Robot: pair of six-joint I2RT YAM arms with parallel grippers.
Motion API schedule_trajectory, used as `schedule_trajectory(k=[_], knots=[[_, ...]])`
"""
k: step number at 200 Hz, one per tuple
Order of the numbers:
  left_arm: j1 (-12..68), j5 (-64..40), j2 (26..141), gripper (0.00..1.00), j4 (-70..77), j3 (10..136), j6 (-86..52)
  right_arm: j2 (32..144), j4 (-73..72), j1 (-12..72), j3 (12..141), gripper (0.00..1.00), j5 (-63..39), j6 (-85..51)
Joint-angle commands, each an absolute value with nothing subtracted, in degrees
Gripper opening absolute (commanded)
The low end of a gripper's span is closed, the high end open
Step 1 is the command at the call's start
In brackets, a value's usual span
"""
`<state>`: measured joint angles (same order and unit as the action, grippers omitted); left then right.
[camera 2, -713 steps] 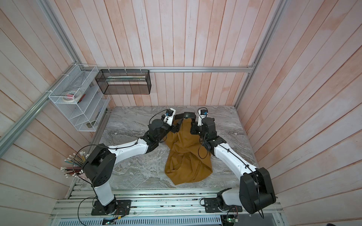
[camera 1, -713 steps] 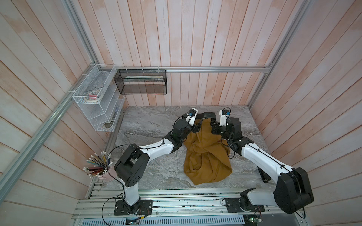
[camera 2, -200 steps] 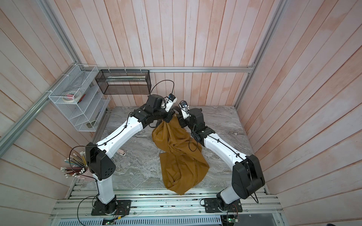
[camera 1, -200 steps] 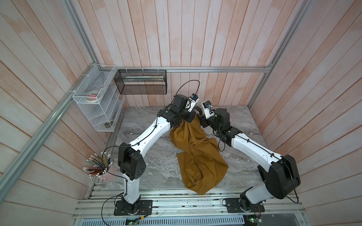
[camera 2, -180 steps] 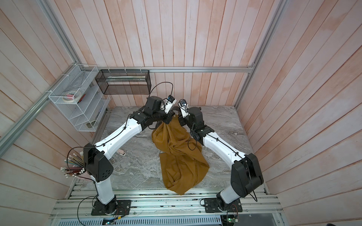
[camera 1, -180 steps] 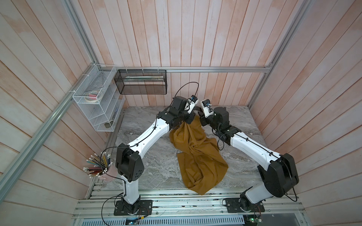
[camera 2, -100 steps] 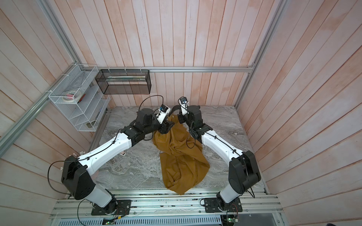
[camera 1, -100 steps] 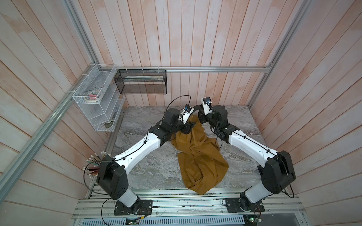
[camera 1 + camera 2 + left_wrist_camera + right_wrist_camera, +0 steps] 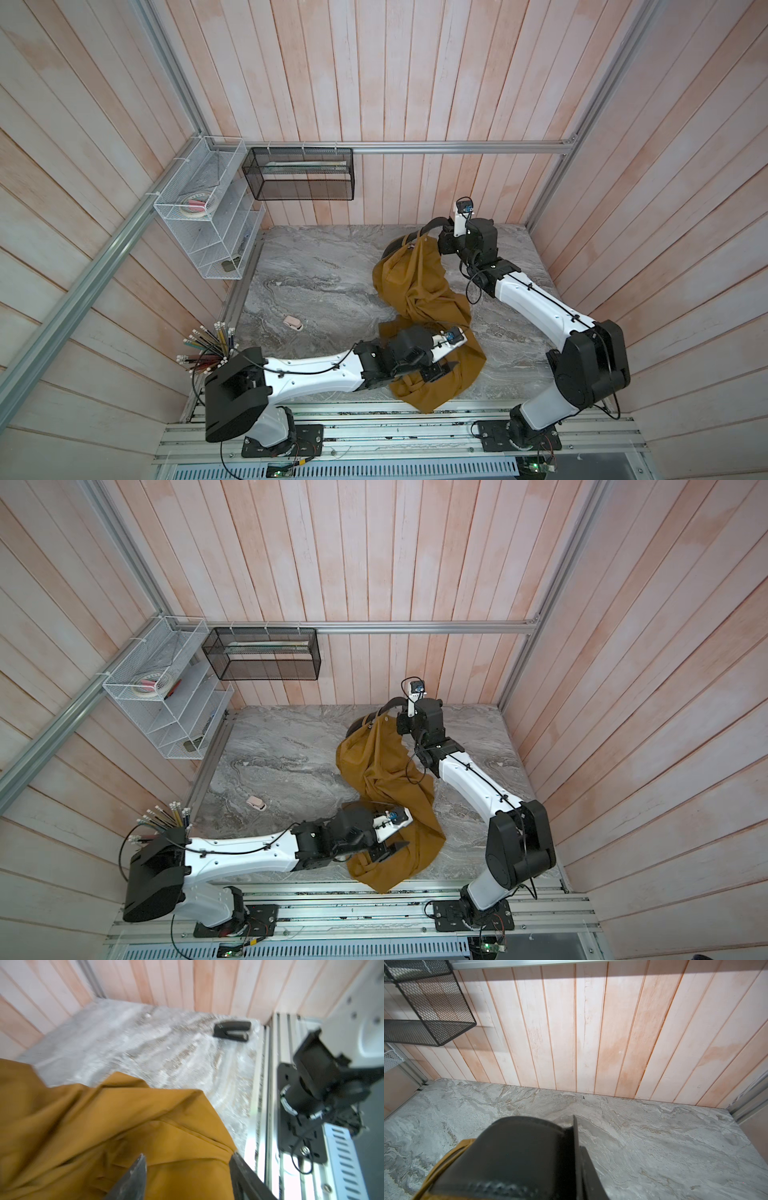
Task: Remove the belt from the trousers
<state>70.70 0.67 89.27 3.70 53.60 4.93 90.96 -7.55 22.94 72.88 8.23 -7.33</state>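
The left arm lies low along the near edge of the tabletop [image 9: 324, 282], its tool [image 9: 442, 370] released, jaws spread above the trouser legs with nothing between them. The right arm reaches to the far side, wrist raised, its tool [image 9: 444, 239] clenched on the belt [image 9: 430, 226]. The black strap arcs out of the lifted waistband. The mustard trousers [image 9: 419, 286] hang crumpled from there and trail toward the near edge. There are two arms, one belt and one pair of trousers.
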Motion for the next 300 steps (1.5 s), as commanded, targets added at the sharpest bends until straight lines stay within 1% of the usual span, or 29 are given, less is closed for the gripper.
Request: schedule_trajectory(k=[1,21,33,69,87,90,107,118,133,150,168,186,204,229,261,282,300], knots=[[71.37,0.85,95.48,0.65,-0.48,52.87,4.42,88.61,-8.56,21.69,76.23,0.0,6.04,-10.46],[70.97,1.74,99.69,0.65,-4.44,54.06,5.52,87.92,-7.76,21.6,75.94,0.0,5.5,-10.52],[69.09,2.41,102.63,0.65,-7.99,55.86,5.01,87.65,-7.4,21.45,75.96,0.0,5.0,-10.96],[59.08,6.9,110.63,0.64,-16.53,61.91,0.05,87.25,-6.08,21.48,76.98,0.0,2.26,-12.93],[55.22,8.74,111.88,0.64,-15.91,62.67,-1.67,87.19,-5.63,21.57,77.6,0.0,0.73,-14.2],[52.98,8.78,111.81,0.64,-15.52,62.6,-2.08,87.12,-5.6,21.55,77.68,0.0,0.56,-14.35],[48.43,8.98,110.74,0.64,-13.64,62.15,-3.84,87.1,-5.52,22.27,78.04,0.0,0.18,-14.85],[47.08,9.53,108.89,0.64,-12.08,61.56,-3.5,87.19,-5.28,23.07,78.29,0.0,0.21,-14.73],[47.21,9.7,104.37,0.64,-8.65,59.58,-1.04,87.44,-4.64,24.32,78.82,0.0,0.82,-14.2],[48.09,9.66,96.93,0.67,-2.39,55.27,1.61,88.04,-4.04,25.23,79.1,0.0,1.65,-14.14],[49.92,11.89,88.39,0.71,6.57,49.63,4.23,88.57,-4.11,25.4,78.47,0.0,2.27,-15.19],[50.2,11.83,81.24,0.72,12.68,46.28,3.66,88.61,-4.52,25.46,77.48,0.0,2.27,-16.36],[50.25,11.68,76.97,0.72,15.48,46.27,2.87,88.22,-5.29,25.71,76.2,0.0,1.98,-16.92],[49.46,11.62,77.85,0.73,15.37,52.32,2.35,87.4,-6.56,26.33,74.5,0.0,1.99,-16.71],[47.46,11.55,87.42,0.73,12.57,64.84,1.46,86.69,-6.57,26.98,74.18,0.0,1.8,-16.73],[44.62,14.2,94.44,0.73,8.6,74.08,-3.92,85.73,-7.46,27.42,73.33,0.0,1.2,-16.7],[40.93,14.37,98.85,0.73,4.38,79.95,-12.34,84.42,-9.1,27.61,71.94,0.0,-0.02,-16.72]])
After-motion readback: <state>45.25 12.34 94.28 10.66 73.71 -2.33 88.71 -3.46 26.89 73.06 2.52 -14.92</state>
